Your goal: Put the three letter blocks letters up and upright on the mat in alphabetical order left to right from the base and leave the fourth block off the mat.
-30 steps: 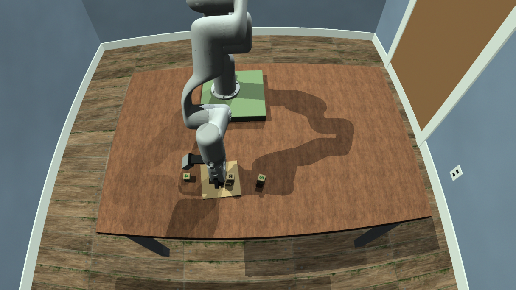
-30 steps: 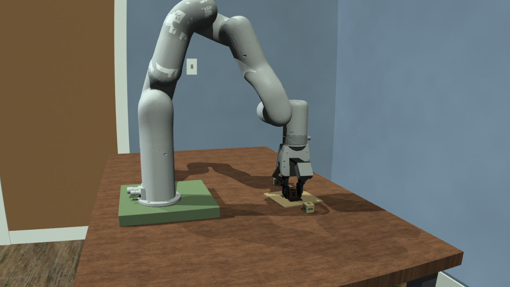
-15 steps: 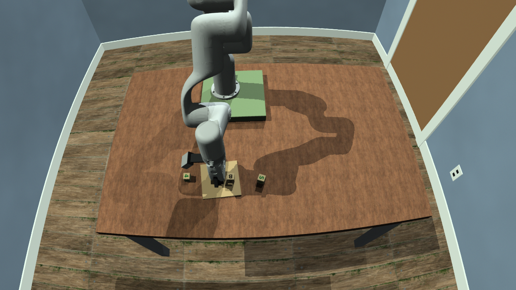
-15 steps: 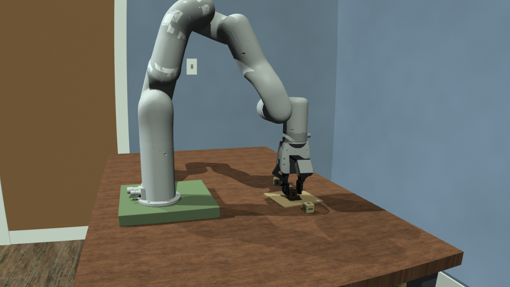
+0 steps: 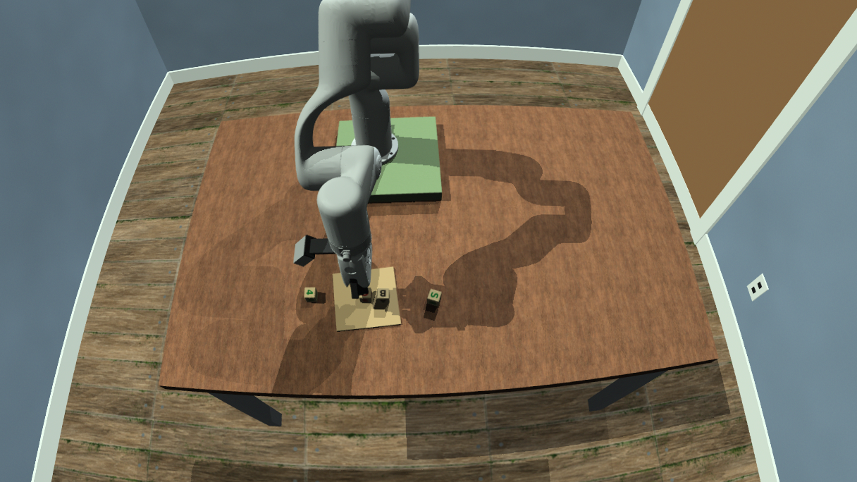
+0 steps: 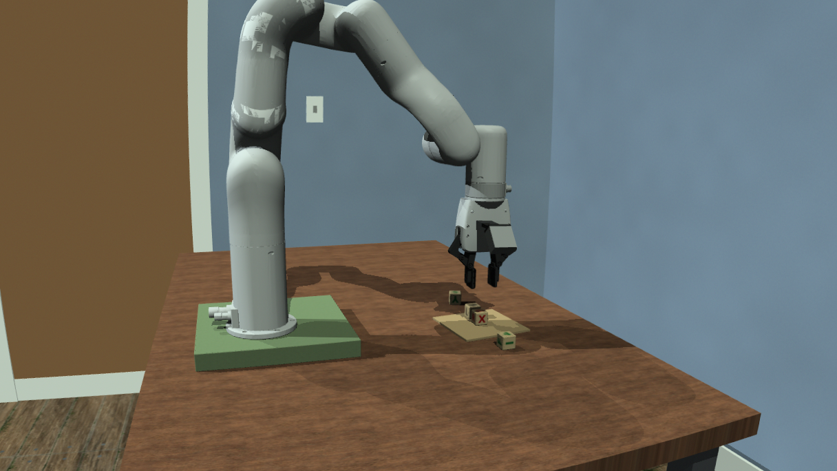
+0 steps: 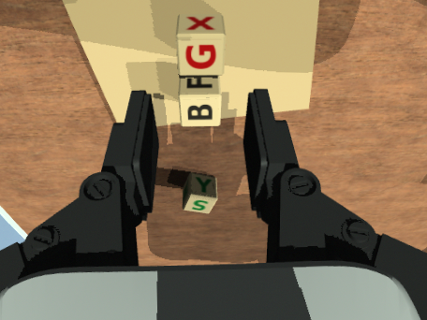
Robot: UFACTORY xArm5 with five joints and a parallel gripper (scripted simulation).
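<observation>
Nearest, the pincer [image 5: 357, 290] [image 6: 482, 285] [image 7: 200, 116] hangs above the mat [image 5: 350, 317] [image 6: 462, 332] [image 7: 262, 28], fingers apart and nothing between them. Just below is the G block [image 5: 365, 295] [image 6: 480, 317] [image 7: 201, 56]; close on its left, as seen from the robot's base, the B block [image 5: 382, 294] [image 6: 470, 309] [image 7: 200, 109] sits near the mat's left edge.

Farther left, beyond that edge, the S block [image 5: 433, 295] [image 6: 454, 297] [image 7: 200, 198] rests on the table [image 5: 569, 299] [image 6: 351, 398] [image 7: 47, 140]. That relation governs the likely next pick: S lies left of the pincer, past B, yet belongs right of G, towards the mat's right edge. Its letter looks about a quarter turn off the others, so it probably needs turning; the carry should clear both placed blocks.

Off the mat's right edge stands the 4 block [image 5: 309, 293] [image 6: 506, 341], apparently the spare.

Count: one arm, one pincer, one mat, four blocks: two on the mat, two off.
</observation>
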